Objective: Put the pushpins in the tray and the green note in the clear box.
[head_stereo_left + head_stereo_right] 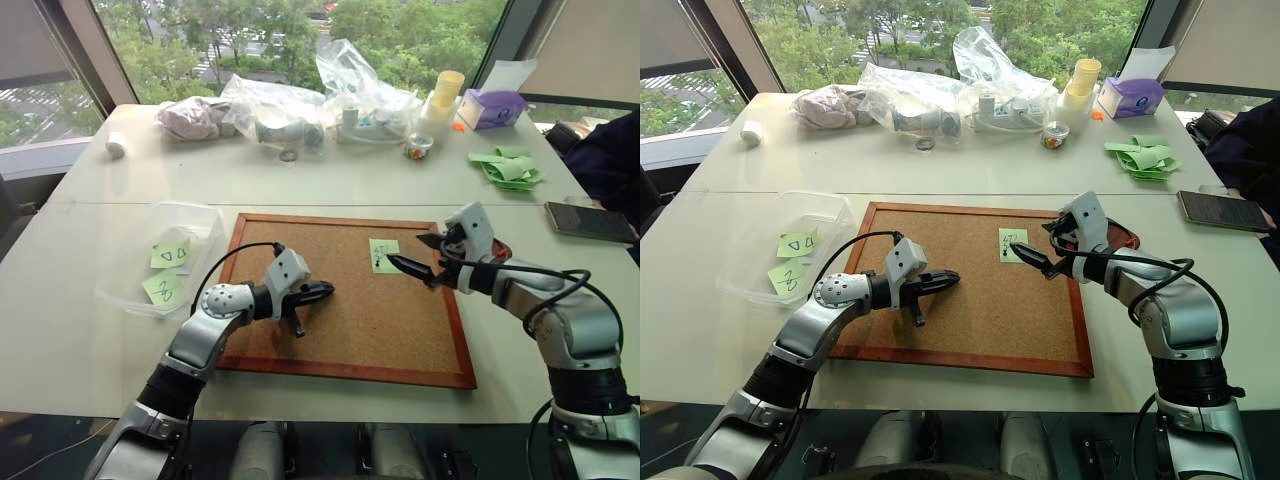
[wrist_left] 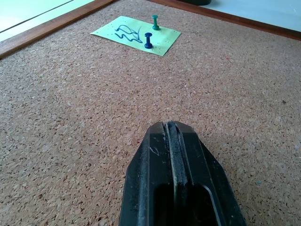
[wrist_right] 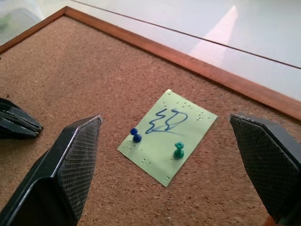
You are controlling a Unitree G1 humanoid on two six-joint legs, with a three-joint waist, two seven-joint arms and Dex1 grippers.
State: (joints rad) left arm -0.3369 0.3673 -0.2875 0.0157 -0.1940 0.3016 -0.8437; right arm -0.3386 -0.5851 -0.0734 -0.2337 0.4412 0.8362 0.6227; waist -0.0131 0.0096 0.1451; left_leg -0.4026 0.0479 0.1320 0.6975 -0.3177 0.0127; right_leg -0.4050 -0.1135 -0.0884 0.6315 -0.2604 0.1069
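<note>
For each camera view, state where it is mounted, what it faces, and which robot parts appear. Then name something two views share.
Head views: forward and down over the corkboard; both arms.
Left wrist view: along the shut left tool toward the green note.
Right wrist view: between the open right tool fingers at that note.
Shared: the note's blue pushpin and green pushpin.

We count two small pushpins, one blue (image 3: 136,135) and one green (image 3: 178,150), both standing in one pale green square sticky note (image 3: 167,135) on the one wood-framed corkboard (image 1: 350,300). At nine o'clock from the board, one shallow clear plastic box (image 1: 165,258) holds two more green notes (image 1: 167,270). We see two black two-fingered tools, left (image 1: 312,294) and right (image 1: 420,255).
</note>
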